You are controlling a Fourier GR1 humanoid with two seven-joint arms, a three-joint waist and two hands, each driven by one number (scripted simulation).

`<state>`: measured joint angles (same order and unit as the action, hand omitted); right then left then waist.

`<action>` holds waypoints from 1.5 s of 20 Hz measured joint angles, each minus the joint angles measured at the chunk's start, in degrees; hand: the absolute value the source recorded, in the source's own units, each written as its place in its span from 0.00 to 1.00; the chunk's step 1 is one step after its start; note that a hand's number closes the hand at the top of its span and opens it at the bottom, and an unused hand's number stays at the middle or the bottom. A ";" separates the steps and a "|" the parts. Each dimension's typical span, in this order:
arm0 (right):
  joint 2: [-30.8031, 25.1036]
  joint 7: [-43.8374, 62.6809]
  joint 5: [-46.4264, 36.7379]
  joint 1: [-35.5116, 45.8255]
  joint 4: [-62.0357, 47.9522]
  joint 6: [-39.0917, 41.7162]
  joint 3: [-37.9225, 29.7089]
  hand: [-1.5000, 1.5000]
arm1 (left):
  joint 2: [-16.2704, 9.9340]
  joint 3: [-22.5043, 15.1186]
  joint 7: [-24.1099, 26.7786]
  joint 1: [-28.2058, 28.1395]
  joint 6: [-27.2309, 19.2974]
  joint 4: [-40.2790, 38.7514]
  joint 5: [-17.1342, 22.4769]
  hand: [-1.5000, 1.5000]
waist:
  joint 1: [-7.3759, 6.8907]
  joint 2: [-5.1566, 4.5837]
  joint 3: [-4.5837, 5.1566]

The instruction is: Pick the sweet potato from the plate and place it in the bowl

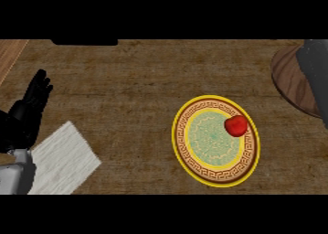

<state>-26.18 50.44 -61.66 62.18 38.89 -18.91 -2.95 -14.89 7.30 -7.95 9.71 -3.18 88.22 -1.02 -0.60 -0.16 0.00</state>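
On the counter (pixel 126 82), our left hand (pixel 28 109) is resting released at left; the red potato (pixel 235 125) is sitting on the plate (pixel 193 160).

A red sweet potato (pixel 236 125) lies on the right part of a yellow-rimmed patterned plate (pixel 193 157) on the brown surface (pixel 132 77). The left hand (pixel 28 112) rests at the left edge, fingers (pixel 39 84) straight, beside a white cloth (pixel 61 160). A wooden bowl (pixel 291 75) sits upper right, partly behind a grey forearm (pixel 323 68).

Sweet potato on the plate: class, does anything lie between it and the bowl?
Nothing visible does. The red sweet potato sits on the plate's right side; bare counter separates it from the brown bowl, partly covered by a grey forearm.
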 measured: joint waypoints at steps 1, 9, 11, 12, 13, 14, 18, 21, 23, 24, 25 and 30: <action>-0.76 -1.83 0.81 -0.54 -0.91 -1.15 -1.04 1.00 | 0.02 -0.08 0.28 0.25 0.05 -0.44 -0.23 0.50 | -0.05 -0.07 -0.01; -6.72 -15.65 6.38 -3.04 -10.58 -8.43 -8.67 1.00 | 1.02 -0.90 -1.42 0.70 -0.46 1.59 -0.97 0.50 | -0.86 -0.46 -0.07; -7.85 -19.14 7.64 -4.07 -12.80 -9.96 -10.21 1.00 | 0.86 -0.52 -0.58 0.34 0.07 1.03 -0.69 0.50 | -0.92 -0.49 -0.08; -8.13 -20.60 8.17 -4.58 -14.00 -10.90 -10.91 1.00 | 0.76 -0.25 0.25 0.17 0.29 0.46 -0.62 0.50 | -0.96 -0.51 -0.08; -9.00 -22.49 8.79 -4.93 -15.36 -11.31 -11.72 1.00 | 0.70 -0.23 0.37 -0.16 0.58 0.83 -0.47 0.50 | -1.18 -0.59 -0.10; -9.42 -23.91 9.21 -5.12 -16.65 -11.95 -12.35 1.00 | 0.97 -0.47 0.33 -0.15 0.52 0.80 -0.62 0.50 | -1.24 -0.62 -0.11; -11.60 -24.96 9.34 -6.55 -22.33 -10.01 -13.28 1.00 | 0.54 0.05 0.11 1.20 1.05 0.06 -0.16 0.50 | -1.70 -0.93 -0.10; -13.15 -24.77 11.37 -7.86 -25.93 -7.19 -15.61 0.00 | 0.85 -0.27 0.50 0.88 0.81 0.31 -0.59 0.50 | -1.94 -1.07 -0.17; -14.05 -25.84 12.93 -7.84 -27.34 -5.24 -17.17 0.00 | 1.10 -0.51 0.82 0.86 0.84 0.01 -0.78 0.50 | -2.06 -1.12 -0.22; -14.72 -26.96 13.52 -8.15 -27.97 -3.97 -17.73 0.00 | 0.84 -0.26 0.39 1.02 1.06 0.29 -0.48 0.50 | -2.15 -1.14 -0.23; -14.78 -28.52 14.26 -8.52 -28.26 -3.11 -18.34 0.00 | 0.88 -0.24 0.55 0.91 0.96 0.26 -0.63 0.50 | -2.11 -1.10 -0.23; -14.48 -37.77 20.68 -10.76 -27.02 -3.48 -24.17 0.00 | 0.93 -0.09 0.25 0.13 1.09 1.34 -0.42 0.50 | -1.76 -0.88 -0.30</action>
<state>-40.66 12.67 -40.98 51.43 11.87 -22.40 -27.12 -13.95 7.22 -7.70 9.84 -2.09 89.56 -1.44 -2.36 -1.04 -0.30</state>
